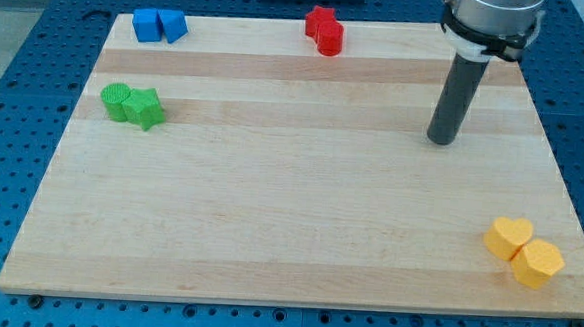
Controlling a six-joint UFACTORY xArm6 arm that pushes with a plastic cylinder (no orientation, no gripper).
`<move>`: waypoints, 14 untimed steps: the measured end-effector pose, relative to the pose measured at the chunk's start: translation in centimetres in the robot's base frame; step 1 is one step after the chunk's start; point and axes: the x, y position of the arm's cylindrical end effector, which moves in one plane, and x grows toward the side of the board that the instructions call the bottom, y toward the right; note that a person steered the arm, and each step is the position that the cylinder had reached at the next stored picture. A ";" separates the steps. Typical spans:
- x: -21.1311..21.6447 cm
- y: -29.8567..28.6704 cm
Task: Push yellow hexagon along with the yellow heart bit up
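**Fig.: Tip well above the yellow pair**

My tip [440, 140] rests on the desk [269, 212] in the view's upper right; no fingers on this rig, so no open/closed state applies. Yellow heart [508, 238] & yellow hexagon [538, 264] touch, near the view's bottom-right corner, well apart from the tip, lying down-right of it. Pair axis runs diagonal, hexagon lowest. Judgement: tip likely must get below the hexagon to push both upward.

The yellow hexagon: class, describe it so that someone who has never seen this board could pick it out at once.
Start at the wooden board and go to its corner at the view's bottom right, where two yellow blocks touch, far from my tip. The yellow hexagon is the one nearer that corner. Its flat sides and corners set it apart from the yellow heart, which has rounded lobes.
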 end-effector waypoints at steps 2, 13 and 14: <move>1.0 3.6; 17.8 13.3; 19.8 12.9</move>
